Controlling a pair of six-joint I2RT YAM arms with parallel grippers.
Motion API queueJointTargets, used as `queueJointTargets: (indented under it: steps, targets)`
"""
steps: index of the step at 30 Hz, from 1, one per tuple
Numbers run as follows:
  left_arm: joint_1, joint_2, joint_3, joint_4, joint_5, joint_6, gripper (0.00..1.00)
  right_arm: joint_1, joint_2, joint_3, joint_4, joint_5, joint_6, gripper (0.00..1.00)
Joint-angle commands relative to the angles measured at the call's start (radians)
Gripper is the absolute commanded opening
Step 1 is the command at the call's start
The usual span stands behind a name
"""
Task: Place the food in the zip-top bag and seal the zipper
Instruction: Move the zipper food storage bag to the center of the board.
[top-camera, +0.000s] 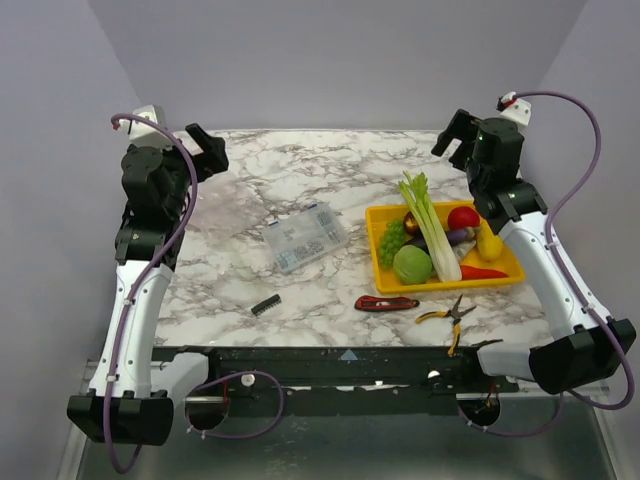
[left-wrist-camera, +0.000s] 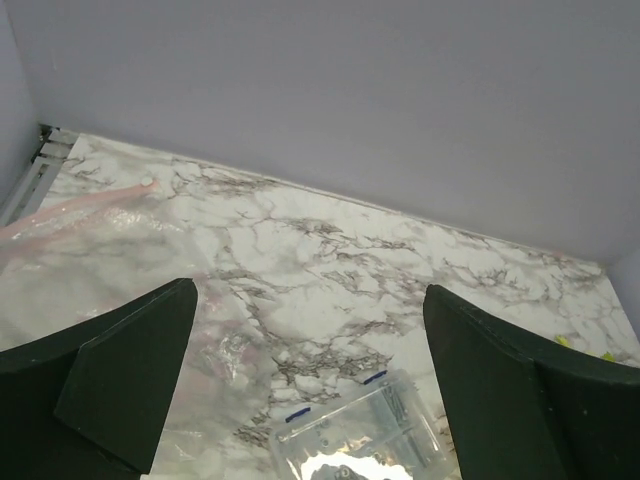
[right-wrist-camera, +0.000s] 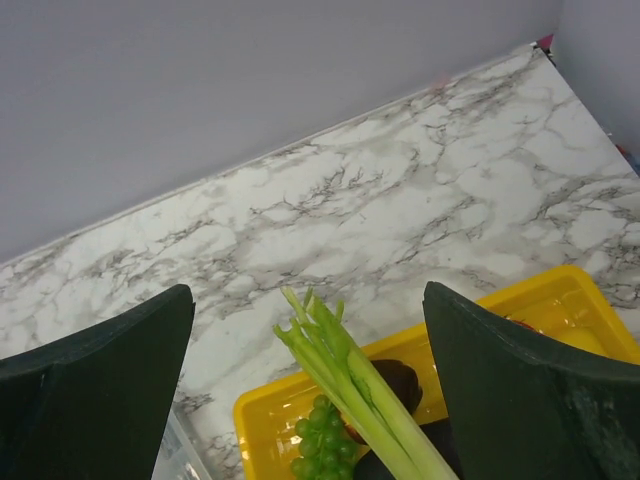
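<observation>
Left gripper and right gripper had jaws apart, empty; celery in the yellow tray seemed light, rigid; best pinched mid-stalk.

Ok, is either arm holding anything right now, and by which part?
Nothing is held. The left gripper and right gripper both hover with jaws wide open and empty; the food lies in the yellow tray.

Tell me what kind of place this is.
Probably a robot test bench: plain walls around a marble table, two arms bolted at its edge, toy-like food in a tray.
</observation>
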Motion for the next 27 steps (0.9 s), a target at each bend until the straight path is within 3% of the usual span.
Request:
queueJointTargets:
  steps: [1,6,11,18,21,27]
  targets:
    - [0.014,0.005,0.039,-0.059,-0.078,0.002,0.99,0.002,0.004,0.071,-0.047,0.030,0.024,1.00]
    - [0.048,0.080,0.073,-0.132,-0.080,-0.060,0.99,0.002,-0.023,0.048,-0.036,-0.070,0.064,1.00]
    - [0.113,0.249,0.204,-0.330,-0.091,-0.161,0.99,0.002,0.004,0.028,-0.040,-0.193,0.095,1.00]
    - [0.234,0.534,0.402,-0.397,0.132,-0.276,0.99,0.000,0.010,-0.032,-0.010,-0.352,0.115,1.00]
    - [0.240,0.662,0.495,-0.390,0.042,-0.253,0.99,0.002,0.000,-0.063,0.015,-0.380,0.119,1.00]
    - [0.254,0.904,0.694,-0.465,-0.162,-0.375,0.97,0.002,-0.017,-0.086,0.011,-0.380,0.089,1.00]
